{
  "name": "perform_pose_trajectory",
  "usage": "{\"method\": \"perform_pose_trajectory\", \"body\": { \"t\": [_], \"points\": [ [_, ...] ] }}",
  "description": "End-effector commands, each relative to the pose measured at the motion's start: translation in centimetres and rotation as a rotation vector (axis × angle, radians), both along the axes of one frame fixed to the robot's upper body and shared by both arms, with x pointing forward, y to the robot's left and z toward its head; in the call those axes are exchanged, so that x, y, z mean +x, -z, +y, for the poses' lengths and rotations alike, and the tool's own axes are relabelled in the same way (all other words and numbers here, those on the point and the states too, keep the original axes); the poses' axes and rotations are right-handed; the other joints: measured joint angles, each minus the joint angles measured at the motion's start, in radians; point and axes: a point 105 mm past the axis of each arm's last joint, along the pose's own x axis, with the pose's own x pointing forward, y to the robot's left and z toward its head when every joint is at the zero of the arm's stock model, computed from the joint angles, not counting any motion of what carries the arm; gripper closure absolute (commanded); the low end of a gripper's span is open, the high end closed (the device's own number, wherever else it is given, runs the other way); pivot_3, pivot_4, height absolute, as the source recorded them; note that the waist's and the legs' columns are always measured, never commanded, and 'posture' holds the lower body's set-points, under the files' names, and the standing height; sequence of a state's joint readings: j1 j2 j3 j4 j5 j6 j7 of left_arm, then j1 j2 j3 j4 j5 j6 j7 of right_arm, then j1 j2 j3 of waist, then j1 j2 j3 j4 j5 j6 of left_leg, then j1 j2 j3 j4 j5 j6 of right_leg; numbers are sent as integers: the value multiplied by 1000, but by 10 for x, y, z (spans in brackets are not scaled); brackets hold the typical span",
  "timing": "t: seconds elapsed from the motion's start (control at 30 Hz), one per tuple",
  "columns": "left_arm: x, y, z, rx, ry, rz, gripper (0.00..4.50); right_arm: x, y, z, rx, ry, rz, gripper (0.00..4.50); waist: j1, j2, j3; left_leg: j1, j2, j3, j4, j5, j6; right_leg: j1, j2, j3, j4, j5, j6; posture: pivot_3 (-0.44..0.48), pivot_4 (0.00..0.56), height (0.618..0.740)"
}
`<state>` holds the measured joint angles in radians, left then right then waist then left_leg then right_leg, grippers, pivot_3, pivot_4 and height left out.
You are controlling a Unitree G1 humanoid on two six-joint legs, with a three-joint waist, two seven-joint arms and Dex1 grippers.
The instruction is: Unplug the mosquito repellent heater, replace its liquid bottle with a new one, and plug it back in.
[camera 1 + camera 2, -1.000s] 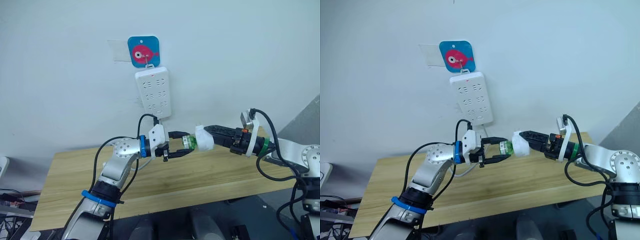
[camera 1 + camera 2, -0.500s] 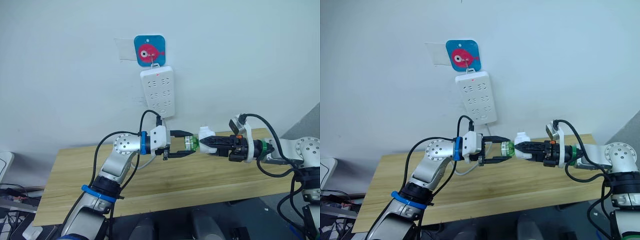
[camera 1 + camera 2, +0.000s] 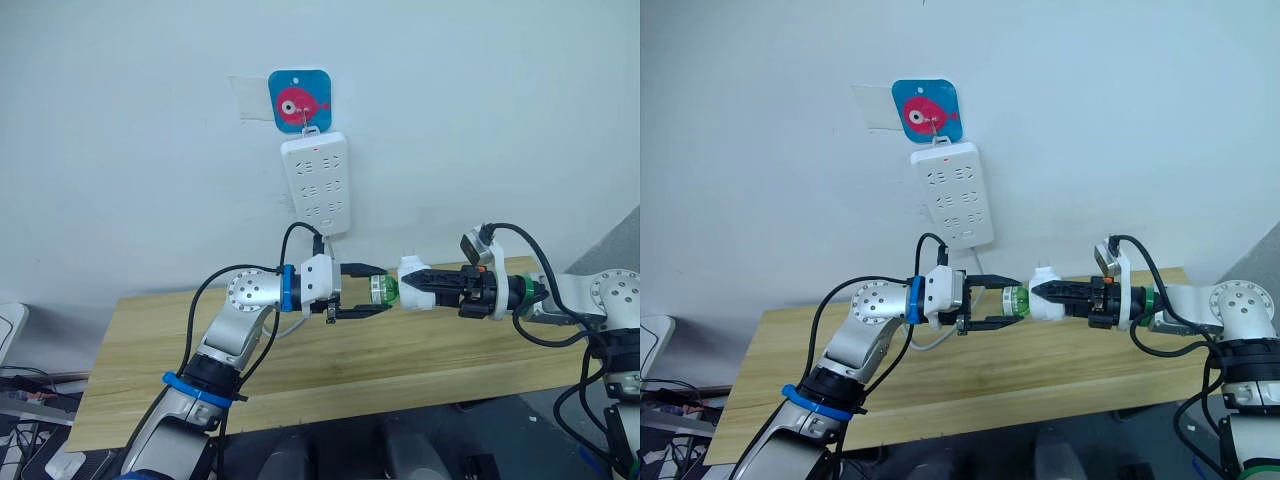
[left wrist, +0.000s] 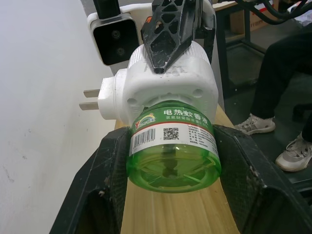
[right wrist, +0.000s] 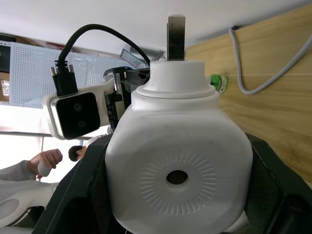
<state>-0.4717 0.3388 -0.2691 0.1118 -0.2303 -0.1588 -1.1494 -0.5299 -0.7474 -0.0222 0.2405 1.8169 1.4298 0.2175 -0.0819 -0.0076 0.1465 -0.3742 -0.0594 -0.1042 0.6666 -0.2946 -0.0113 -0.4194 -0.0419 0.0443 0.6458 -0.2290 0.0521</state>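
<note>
The white mosquito repellent heater [image 3: 412,283] hangs in mid-air above the wooden table [image 3: 450,350], with my right gripper [image 3: 1055,297] shut on its body. Its plug prongs [image 4: 90,100] are bare and point toward the wall. Its green liquid bottle [image 4: 173,151] sits in the heater's socket, pointing toward my left arm. My left gripper [image 3: 385,288] is shut on that bottle, one black finger [image 4: 105,185] pressed to each side. The new one [image 5: 217,83], small and green with a white end, lies on the table beside a grey cable [image 5: 243,63].
The white power strip [image 3: 315,185] hangs on the wall from a blue fish hook [image 3: 300,102], above and left of the grippers. A seated person's legs [image 4: 282,97] show beyond the table. Another person [image 5: 48,158] is in the background.
Over the last second my right wrist rolled, turning the heater while the left gripper kept its hold on the bottle. The head camera shifted slightly. Little has moved in the last half second.
</note>
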Motion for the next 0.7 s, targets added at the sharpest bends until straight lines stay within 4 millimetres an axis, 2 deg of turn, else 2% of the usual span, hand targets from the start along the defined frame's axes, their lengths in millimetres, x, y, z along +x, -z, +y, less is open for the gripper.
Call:
{"method": "perform_pose_trajectory", "body": {
  "t": [0.03, 0.1, 0.17, 0.3, 0.4, 0.5, 0.57, 0.6, 0.7],
  "points": [
    [-3, -13, -5, -50, 23, 10, 2245, -7, -17, 3, 48, -48, -59, 1526, 0, 0, 0, 0, 0, 0, 0, 0, 0, 0, 0, 0, 0, 0, 0, -113, 162, 740],
    [-2, -17, -5, -81, 12, 105, 2245, -8, -17, 3, 32, -57, -69, 1526, 0, 0, 0, 0, 0, 0, 0, 0, 0, 0, 0, 0, 0, 0, 0, -114, 162, 740],
    [-2, -20, -4, -120, 12, 292, 2245, -11, -17, 3, 12, -78, -85, 1526, -1, 0, 1, 0, 0, 0, 0, 0, 0, 0, 0, 0, 0, 0, 0, -114, 162, 740],
    [-17, -23, 7, -119, 138, 920, 2245, -21, -19, 7, -25, -153, -136, 1526, -6, -1, 6, -1, 0, -1, 1, 0, 0, 0, 1, -1, 1, 0, 0, -110, 166, 740],
    [-10, -22, 18, -146, 145, 1224, 2245, -24, -17, 9, -35, -184, -149, 1526, -6, -1, 9, 0, 1, -3, 2, 0, 0, 0, 3, -3, 2, -1, 1, -113, 166, 740],
    [-7, -15, 21, -122, 127, 1328, 2245, -23, -16, 9, -36, -187, -152, 1526, -6, -2, 10, 0, 1, -3, 2, 0, 0, 0, 3, -3, 1, 0, 1, -115, 166, 740],
    [-4, -14, 20, -124, 122, 1341, 1534, -21, -16, 10, -32, -187, -156, 1526, -5, -3, 10, -1, 1, -2, 2, 0, 0, 0, 2, -2, 1, 0, 0, -118, 166, 740],
    [-4, -15, 20, -128, 127, 1343, 1367, -21, -16, 10, -31, -187, -158, 1526, -5, -3, 10, -1, 1, -2, 2, 0, 0, -1, 2, -2, 1, 0, 0, -118, 166, 740],
    [5, -22, 18, -164, 102, 1268, 418, -18, -17, 9, -17, -166, -160, 1526, -2, -3, 11, -1, 1, -2, 2, 0, 0, -1, 1, -2, 1, 0, 0, -120, 166, 740]
  ]
}}
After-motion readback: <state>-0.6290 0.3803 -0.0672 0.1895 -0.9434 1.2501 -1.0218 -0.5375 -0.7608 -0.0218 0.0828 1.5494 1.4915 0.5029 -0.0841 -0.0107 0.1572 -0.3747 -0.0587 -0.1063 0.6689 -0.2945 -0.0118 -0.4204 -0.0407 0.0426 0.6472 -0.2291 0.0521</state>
